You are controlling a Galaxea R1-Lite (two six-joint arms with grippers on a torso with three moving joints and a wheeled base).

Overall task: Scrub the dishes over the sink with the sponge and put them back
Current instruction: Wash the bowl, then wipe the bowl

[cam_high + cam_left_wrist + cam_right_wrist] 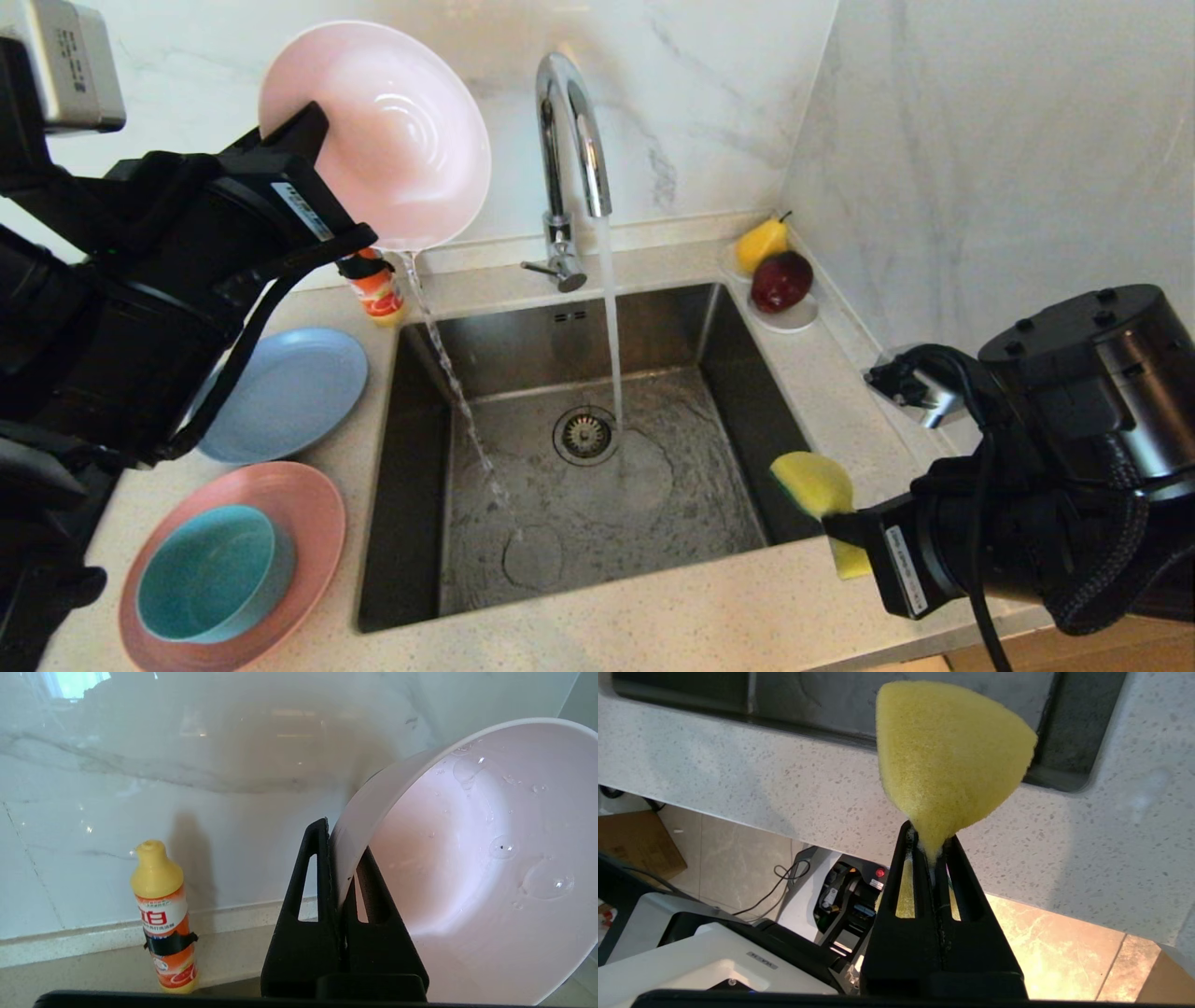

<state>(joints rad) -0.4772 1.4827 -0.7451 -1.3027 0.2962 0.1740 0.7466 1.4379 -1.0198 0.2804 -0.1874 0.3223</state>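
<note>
Nearest to me, my right gripper (845, 523) is clenched on the sponge (814, 483), pinching it at its narrow middle so the yellow foam fans out beyond the fingertips. I hold it above the front right corner of the sink (747, 373), clear of the running water, where I judge it is parked until a dish needs scrubbing.

On the counter (653, 616) to the left of the basin, the teal bowl (213, 574) sits inside the large pink plate (299, 504). Just behind them lies the grey-blue plate (289, 392). All three rest flat and apart from the sink.

Further back, my left gripper (337, 868) is clamped on the rim of the pale pink bowl (383, 131), one finger inside the wall and one outside. I hold the bowl raised and tipped over the back left corner of the sink, so that water pours off its lower edge into the basin and not onto the counter. Droplets cling to the bowl's inside. I judge this to be the draining step before the bowl is scrubbed.

Behind that, the tap (569, 140) runs a steady stream down beside the drain (585, 434). A detergent bottle (163, 919) stands at the wall. At the far right corner, a yellow pear (761, 243) and a dark red fruit (782, 280) rest on a white saucer (794, 320).
</note>
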